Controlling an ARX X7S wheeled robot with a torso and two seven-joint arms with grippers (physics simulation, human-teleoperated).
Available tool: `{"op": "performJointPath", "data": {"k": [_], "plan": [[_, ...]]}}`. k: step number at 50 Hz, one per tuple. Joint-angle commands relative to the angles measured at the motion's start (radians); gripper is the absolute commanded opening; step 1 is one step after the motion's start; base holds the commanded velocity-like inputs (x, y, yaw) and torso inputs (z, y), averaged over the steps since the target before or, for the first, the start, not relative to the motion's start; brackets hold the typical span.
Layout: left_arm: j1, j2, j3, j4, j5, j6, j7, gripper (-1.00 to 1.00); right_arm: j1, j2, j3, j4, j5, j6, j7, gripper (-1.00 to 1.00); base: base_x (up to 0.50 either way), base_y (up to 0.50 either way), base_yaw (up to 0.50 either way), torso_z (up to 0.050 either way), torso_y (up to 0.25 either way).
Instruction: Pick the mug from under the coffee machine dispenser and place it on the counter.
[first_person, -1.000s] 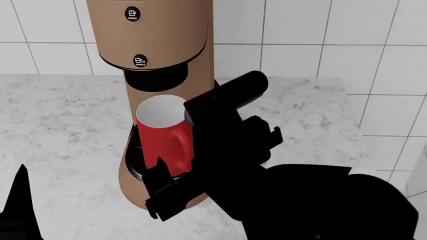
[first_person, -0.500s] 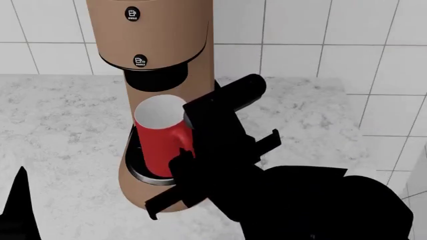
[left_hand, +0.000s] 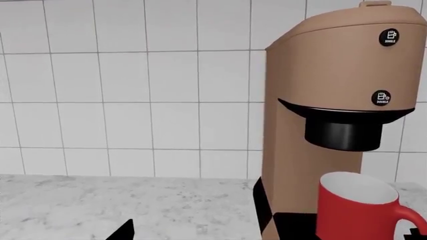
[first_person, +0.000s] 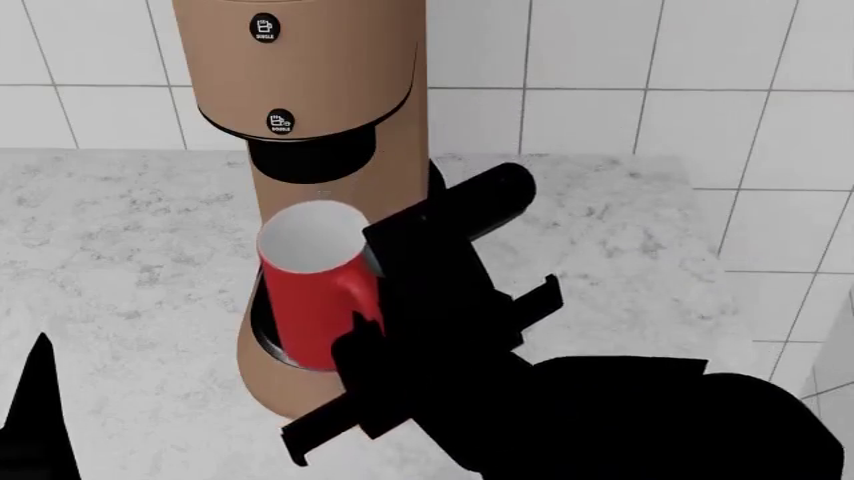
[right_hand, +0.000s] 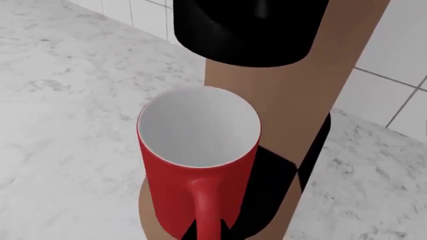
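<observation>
The red mug (first_person: 310, 295) with a white inside stands at the tan coffee machine (first_person: 320, 70), below the black dispenser nozzle (first_person: 314, 160) and slightly forward of it. My right gripper (first_person: 358, 335) is shut on the mug's side handle. In the right wrist view the handle (right_hand: 205, 210) runs between the two fingertips, with the mug (right_hand: 193, 150) over the black drip tray (right_hand: 270, 195). The left wrist view shows the mug (left_hand: 353, 210) and nozzle (left_hand: 343, 135) from the side. My left gripper is open and empty, low at the left; one fingertip (left_hand: 123, 232) shows.
The white marble counter (first_person: 120, 250) spreads left and right of the machine, up to a white tiled wall (first_person: 641, 60). The counter's right end (first_person: 694, 180) lies behind my right arm. My left finger (first_person: 38, 400) shows at the lower left.
My right gripper closed in on the mug's handle. The mug has shifted left and forward from under the nozzle, and it now hides the tray's ring.
</observation>
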Motion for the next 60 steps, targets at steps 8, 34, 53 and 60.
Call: {"op": "performJointPath", "data": {"k": [8,34,53,60], "plan": [[-0.010,-0.006,0.006,-0.002,-0.003,0.004,-0.004,1.00,-0.085,0.072,0.054,-0.247,0.108,-0.011,0.149,-1.00,0.00,0.00,0.00,0.000,0.000],[-0.042,-0.023,0.001,0.002,-0.030,0.001,-0.022,1.00,-0.242,0.128,0.027,-0.377,-0.007,-0.086,0.088,-1.00,0.00,0.00,0.00,0.000,0.000],[-0.026,-0.019,0.020,-0.005,-0.006,0.010,-0.020,1.00,-0.391,0.167,-0.014,-0.374,-0.140,-0.179,-0.001,-1.00,0.00,0.00,0.00,0.000,0.001],[-0.023,-0.019,0.023,-0.012,-0.001,0.015,-0.015,1.00,-0.413,0.166,-0.027,-0.373,-0.155,-0.188,-0.008,-1.00,0.00,0.00,0.00,0.000,0.000]]}}
